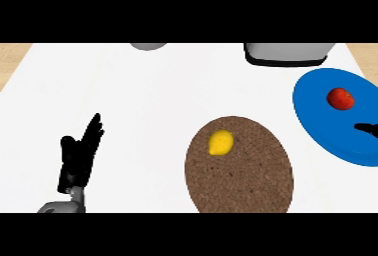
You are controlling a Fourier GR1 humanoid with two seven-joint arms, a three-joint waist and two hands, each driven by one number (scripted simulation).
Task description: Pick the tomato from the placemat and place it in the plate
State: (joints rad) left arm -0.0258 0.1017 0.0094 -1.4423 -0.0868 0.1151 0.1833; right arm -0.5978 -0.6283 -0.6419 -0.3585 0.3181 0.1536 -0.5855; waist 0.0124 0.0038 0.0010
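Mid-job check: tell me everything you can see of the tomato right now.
The tomato is small, round and red, with a darker shaded side and no stem that I can make out. It lies on the blue plate, in its upper part, away from the brown placemat. Nothing holds it; the right hand shows as dark fingertips just below it, apart.

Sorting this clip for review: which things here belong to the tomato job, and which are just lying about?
Job:
small red tomato, lying on the plate
round blue plate
oval brown woven placemat
right hand, only a tip shows

Lying about:
yellow lemon, on the placemat
grey container, far edge
left hand, resting open
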